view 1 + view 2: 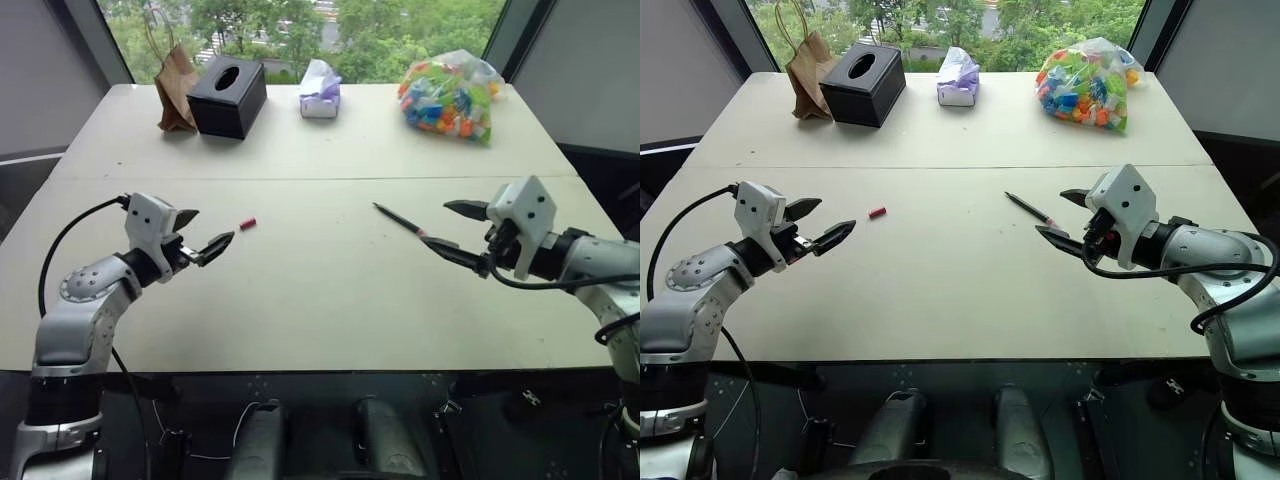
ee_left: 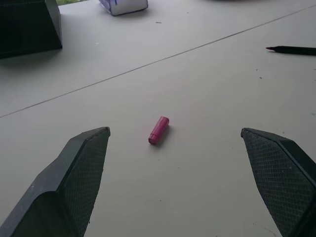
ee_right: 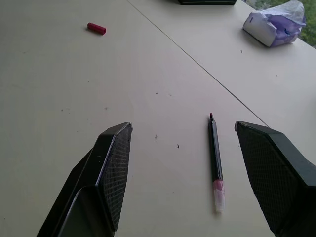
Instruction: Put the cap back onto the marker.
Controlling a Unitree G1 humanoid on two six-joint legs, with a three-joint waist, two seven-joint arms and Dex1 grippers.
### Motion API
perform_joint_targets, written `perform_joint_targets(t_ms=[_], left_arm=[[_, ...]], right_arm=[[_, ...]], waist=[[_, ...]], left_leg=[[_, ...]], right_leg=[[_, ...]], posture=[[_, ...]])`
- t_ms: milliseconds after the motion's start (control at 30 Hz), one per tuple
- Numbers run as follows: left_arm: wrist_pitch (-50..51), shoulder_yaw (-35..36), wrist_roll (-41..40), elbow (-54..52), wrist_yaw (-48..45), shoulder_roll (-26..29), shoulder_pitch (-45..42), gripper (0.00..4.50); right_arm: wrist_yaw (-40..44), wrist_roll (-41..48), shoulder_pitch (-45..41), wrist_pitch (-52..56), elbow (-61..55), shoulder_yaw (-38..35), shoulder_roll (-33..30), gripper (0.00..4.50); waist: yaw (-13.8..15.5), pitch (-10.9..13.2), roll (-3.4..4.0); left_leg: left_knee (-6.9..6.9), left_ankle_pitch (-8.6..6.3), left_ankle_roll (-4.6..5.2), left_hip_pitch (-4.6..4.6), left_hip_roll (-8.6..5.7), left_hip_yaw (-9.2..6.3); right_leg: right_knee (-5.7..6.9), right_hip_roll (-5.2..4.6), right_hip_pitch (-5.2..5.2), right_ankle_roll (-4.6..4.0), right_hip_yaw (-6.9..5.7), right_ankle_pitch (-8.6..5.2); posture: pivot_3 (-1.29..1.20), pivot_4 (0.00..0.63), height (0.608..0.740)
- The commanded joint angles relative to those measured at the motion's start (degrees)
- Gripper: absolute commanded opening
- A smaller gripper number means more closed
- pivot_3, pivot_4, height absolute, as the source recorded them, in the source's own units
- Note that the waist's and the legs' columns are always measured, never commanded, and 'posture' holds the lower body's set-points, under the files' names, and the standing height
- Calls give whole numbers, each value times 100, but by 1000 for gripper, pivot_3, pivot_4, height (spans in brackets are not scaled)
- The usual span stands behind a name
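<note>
The left gripper (image 1: 206, 236), at the left of the frame, has its fingers spread wide and holds nothing; the cap (image 1: 247, 223) lies on the bench (image 1: 320, 290) just beside it, toward the centre. The right gripper (image 1: 457, 232), at the right of the frame, is also wide apart and empty, with the marker (image 1: 400, 219) lying flat on the bench just before it, the tip pointing to the upper left. Cap and marker are well apart. So I judge that nothing is done yet: both things must be picked up, then joined together.
</note>
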Motion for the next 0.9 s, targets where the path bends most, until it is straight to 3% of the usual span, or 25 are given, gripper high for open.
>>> perform_joint_targets(t_ms=[33, 900], left_arm=[[-9, 59, -72, -334, 2, 29, 7, 4454], [-66, -48, 103, -249, 170, -76, 12, 4454]], right_arm=[[-13, 71, -161, -17, -75, -37, -53, 3427], [-44, -134, -306, -248, 105, 302, 26, 3427]], waist=[[3, 0, 0], [2, 0, 0]], left_leg=[[0, 0, 0, 0, 0, 0], [0, 0, 0, 0, 1, 1]], right_leg=[[0, 0, 0, -2, 0, -1], [-1, 0, 0, -5, 0, -3]], posture=[[0, 150, 740], [0, 150, 740]])
